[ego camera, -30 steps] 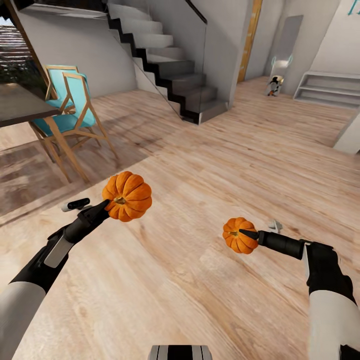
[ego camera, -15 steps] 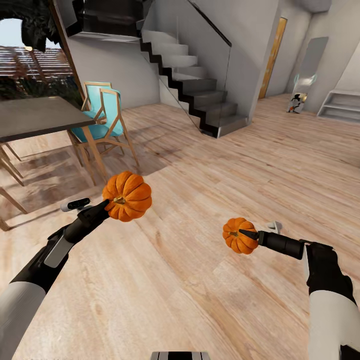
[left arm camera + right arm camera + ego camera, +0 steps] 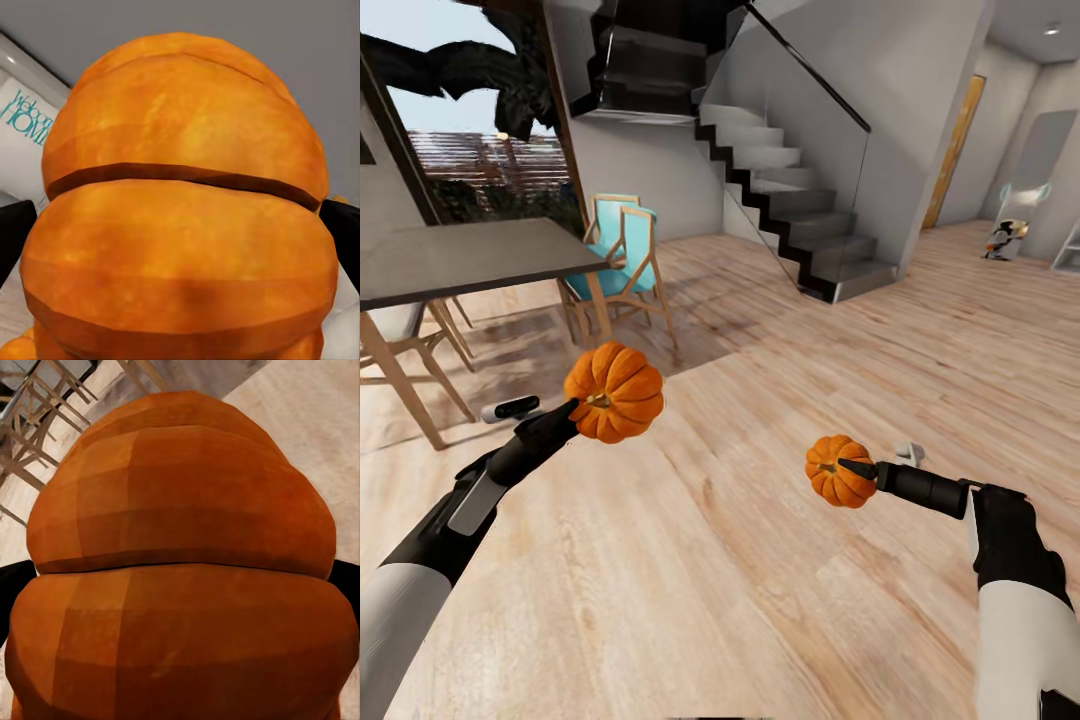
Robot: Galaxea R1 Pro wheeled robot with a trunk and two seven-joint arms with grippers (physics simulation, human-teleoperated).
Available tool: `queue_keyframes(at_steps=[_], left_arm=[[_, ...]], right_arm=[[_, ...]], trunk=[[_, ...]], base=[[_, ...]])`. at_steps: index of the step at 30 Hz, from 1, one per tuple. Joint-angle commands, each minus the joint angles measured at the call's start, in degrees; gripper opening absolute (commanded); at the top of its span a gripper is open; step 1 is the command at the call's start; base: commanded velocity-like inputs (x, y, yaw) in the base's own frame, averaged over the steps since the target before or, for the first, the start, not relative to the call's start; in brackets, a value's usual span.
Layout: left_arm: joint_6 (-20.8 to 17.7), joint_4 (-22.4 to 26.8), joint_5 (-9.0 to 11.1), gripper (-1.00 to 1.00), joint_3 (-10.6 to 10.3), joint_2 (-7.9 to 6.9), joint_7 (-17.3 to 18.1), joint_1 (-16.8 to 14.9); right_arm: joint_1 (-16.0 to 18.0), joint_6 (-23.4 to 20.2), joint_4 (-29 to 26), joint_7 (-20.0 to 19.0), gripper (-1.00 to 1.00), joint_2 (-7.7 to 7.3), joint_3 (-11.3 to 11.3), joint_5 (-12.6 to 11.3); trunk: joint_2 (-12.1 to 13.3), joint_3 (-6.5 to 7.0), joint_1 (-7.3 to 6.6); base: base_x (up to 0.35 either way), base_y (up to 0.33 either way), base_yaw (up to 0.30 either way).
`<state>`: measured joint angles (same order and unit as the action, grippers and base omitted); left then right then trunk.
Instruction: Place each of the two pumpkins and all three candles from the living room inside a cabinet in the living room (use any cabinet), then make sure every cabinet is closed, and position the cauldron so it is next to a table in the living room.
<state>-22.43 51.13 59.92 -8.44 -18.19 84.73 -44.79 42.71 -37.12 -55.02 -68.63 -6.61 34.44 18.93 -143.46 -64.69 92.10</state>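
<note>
Head view: left gripper clamped on a pumpkin just ahead of its fingers; right gripper pinching a second pumpkin. Open wood floor ahead, dining table off left.

Wrist views: left-held pumpkin and right-held pumpkin pressed between dark fingertips.
</note>
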Motion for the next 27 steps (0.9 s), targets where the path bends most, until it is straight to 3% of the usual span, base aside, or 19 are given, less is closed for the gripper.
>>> queue_keyframes(at_steps=[1, 15, 27], left_arm=[[0.01, -0.03, 0.01, -1.0, 0.08, 0.0, -0.01, 0.0], [0.01, -0.07, -0.02, -1.0, -0.08, 0.0, -0.01, 0.03], [0.28, -0.72, 0.14, -1.0, -0.09, -0.17, 0.24, 0.14]], right_arm=[[0.0, -0.15, 0.02, -0.08, -1.0, 0.01, 0.01, -0.17], [0.0, -0.08, 0.14, -0.03, -1.0, 0.07, 0.01, 0.07], [0.0, 0.04, 0.26, -0.02, -1.0, 0.19, 0.01, 0.14]], trunk=[[0.02, 0.27, -0.02], [0.2, 3.89, -0.38], [0.2, 4.33, -0.38]], base=[[0.0, 0.0, 0.266], [0.0, 0.0, 0.266], [0.0, 0.0, 0.266]])
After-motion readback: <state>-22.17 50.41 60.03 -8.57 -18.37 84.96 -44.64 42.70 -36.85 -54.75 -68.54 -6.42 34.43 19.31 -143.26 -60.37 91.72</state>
